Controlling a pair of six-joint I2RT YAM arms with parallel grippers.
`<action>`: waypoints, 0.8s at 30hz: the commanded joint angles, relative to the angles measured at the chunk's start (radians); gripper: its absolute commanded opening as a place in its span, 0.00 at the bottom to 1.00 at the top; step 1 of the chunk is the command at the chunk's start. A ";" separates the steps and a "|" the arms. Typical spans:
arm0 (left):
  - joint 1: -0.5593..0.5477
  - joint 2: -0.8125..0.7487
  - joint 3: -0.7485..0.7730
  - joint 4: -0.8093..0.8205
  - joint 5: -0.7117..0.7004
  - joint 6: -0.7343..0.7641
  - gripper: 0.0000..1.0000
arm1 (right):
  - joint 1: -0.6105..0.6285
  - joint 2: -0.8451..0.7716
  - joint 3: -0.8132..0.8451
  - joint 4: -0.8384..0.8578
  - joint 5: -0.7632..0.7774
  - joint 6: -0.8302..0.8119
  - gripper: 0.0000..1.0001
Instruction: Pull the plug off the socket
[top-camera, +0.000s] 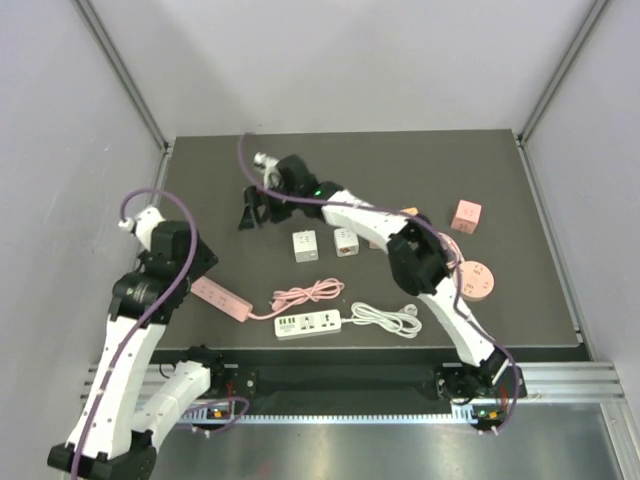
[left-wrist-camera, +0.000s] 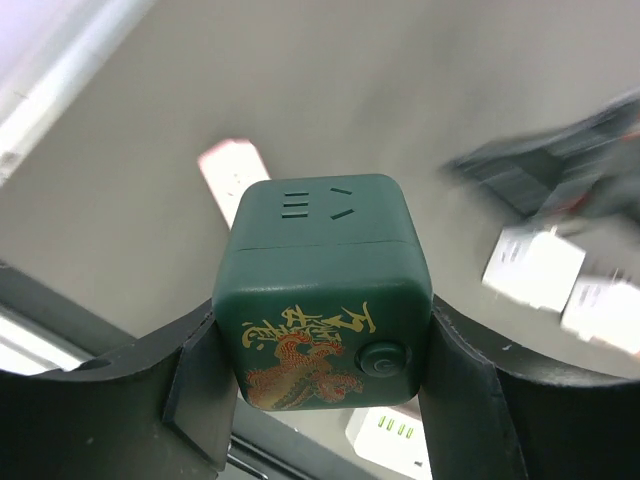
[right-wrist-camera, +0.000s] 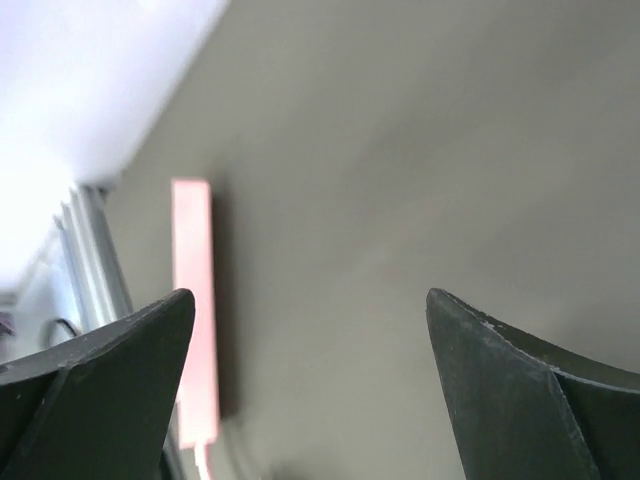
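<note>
My left gripper (left-wrist-camera: 322, 335) is shut on a dark green cube socket (left-wrist-camera: 320, 260) with a gold and red dragon print and a round button; slots show on its upper face and no plug shows in them. In the top view the left gripper (top-camera: 193, 262) hangs over the table's left side, above a pink power strip (top-camera: 222, 298), and the cube is hidden there. My right gripper (top-camera: 254, 212) is open and empty over the left half of the table. Its wrist view (right-wrist-camera: 310, 310) shows bare table between the fingers and the pink strip (right-wrist-camera: 193, 300) to the left.
Two white cube adapters (top-camera: 305, 245) (top-camera: 346, 241) stand mid-table. A white power strip (top-camera: 308, 323) with a white cable (top-camera: 390, 318) lies near the front edge, and a coiled pink cable (top-camera: 310, 293) lies behind it. A pink box (top-camera: 466, 215) and a round pink disc (top-camera: 477, 280) are at the right.
</note>
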 joint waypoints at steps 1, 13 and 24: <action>-0.001 0.044 -0.055 0.182 0.152 0.055 0.00 | -0.125 -0.242 -0.073 0.056 -0.034 0.002 0.97; -0.013 0.322 -0.286 0.874 0.317 0.200 0.00 | -0.481 -0.667 -0.750 0.363 -0.083 -0.007 0.96; -0.288 0.517 -0.671 1.784 -0.070 0.393 0.00 | -0.529 -0.698 -0.871 0.454 -0.125 0.017 0.95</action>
